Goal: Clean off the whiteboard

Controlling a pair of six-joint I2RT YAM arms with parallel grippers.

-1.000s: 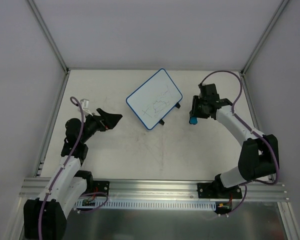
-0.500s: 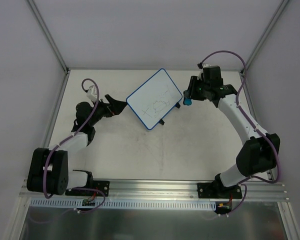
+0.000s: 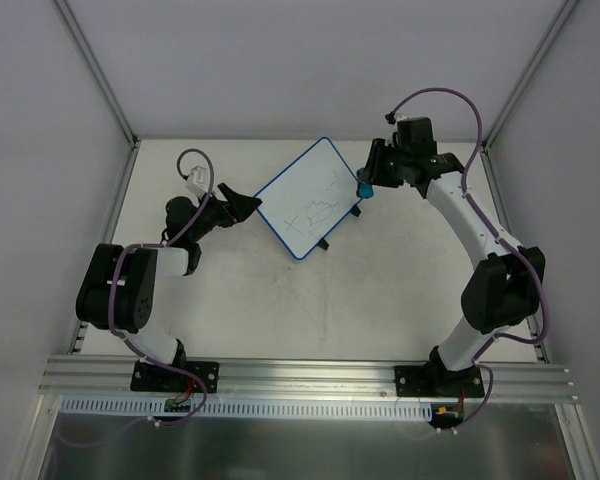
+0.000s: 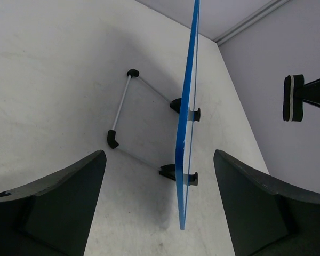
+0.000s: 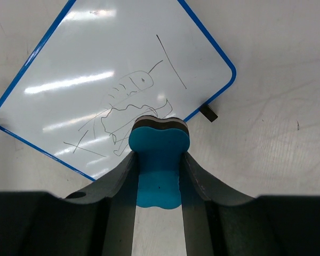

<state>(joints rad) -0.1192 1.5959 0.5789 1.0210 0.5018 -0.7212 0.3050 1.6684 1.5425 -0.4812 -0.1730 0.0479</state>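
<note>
The whiteboard [image 3: 308,198] stands tilted at mid-table, blue-rimmed, with thin pen lines on its face [image 5: 117,80]. The left wrist view shows it edge-on [image 4: 185,133], propped on a wire stand. My left gripper [image 3: 242,205] is open at the board's left corner, and the rim sits between its fingers without touching them [image 4: 159,160]. My right gripper [image 3: 363,186] is shut on the blue bone-shaped eraser [image 5: 159,154], with its felt end at the board's right lower edge. The eraser also shows in the left wrist view [image 4: 293,97].
The wire stand [image 4: 122,109] with black feet lies behind the board. Two black tabs [image 3: 323,243] stick out from its near-right edge. Grey walls and metal rails [image 3: 110,230] border the table on the left, right and back.
My left gripper has swung right and forward to the board's left corner. My right gripper has carried the eraser up and left, from beside the board to its right edge.
</note>
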